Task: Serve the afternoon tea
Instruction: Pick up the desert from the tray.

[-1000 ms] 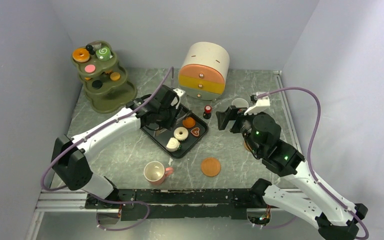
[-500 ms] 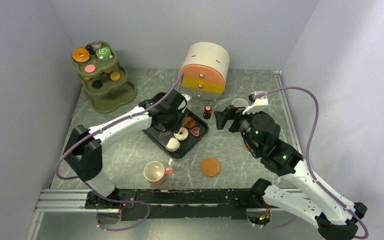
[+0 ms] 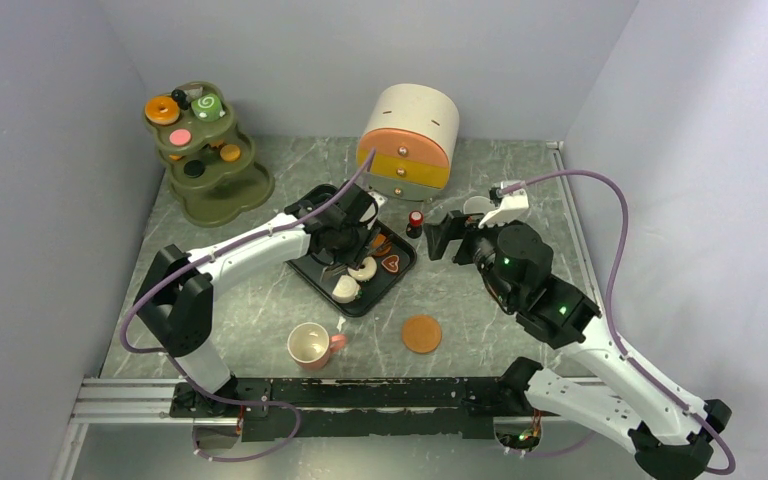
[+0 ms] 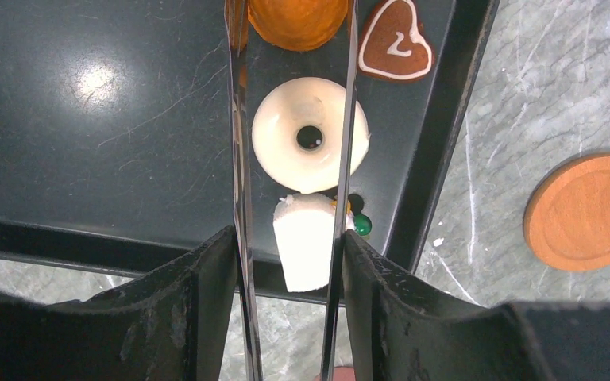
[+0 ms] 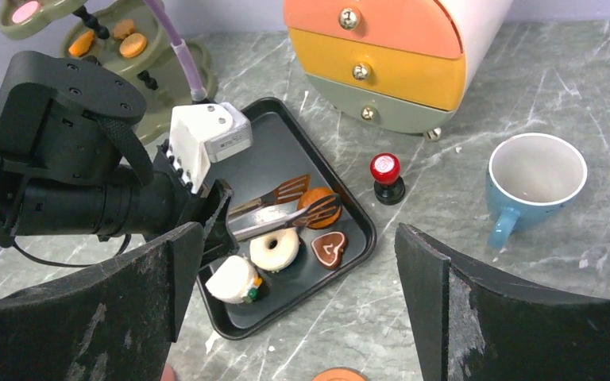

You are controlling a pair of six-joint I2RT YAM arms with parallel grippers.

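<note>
My left gripper [image 4: 290, 238] is part open, holding metal tongs [image 4: 239, 159] over the black tray [image 4: 87, 159]. The tong blades straddle a white doughnut [image 4: 310, 136], and their tips reach an orange pastry [image 4: 298, 17]. A white cake piece [image 4: 306, 246] lies under the gripper, and a brown heart cookie [image 4: 395, 40] lies at the tray's corner. My right gripper [image 5: 298, 238] is open and empty, held above the table right of the tray. A blue cup [image 5: 534, 178] stands beyond it. A pink cup [image 3: 310, 345] and an orange saucer [image 3: 421, 333] sit near the front edge.
An olive tiered stand [image 3: 200, 150] with an orange doughnut, a green swirl roll and other pastries stands at the back left. A rounded drawer box [image 3: 410, 140] stands at the back centre. A small red-topped black piece [image 3: 416, 220] stands between the tray and my right gripper.
My left gripper has moved down over the tray with the tongs. My right gripper has shifted slightly left.
</note>
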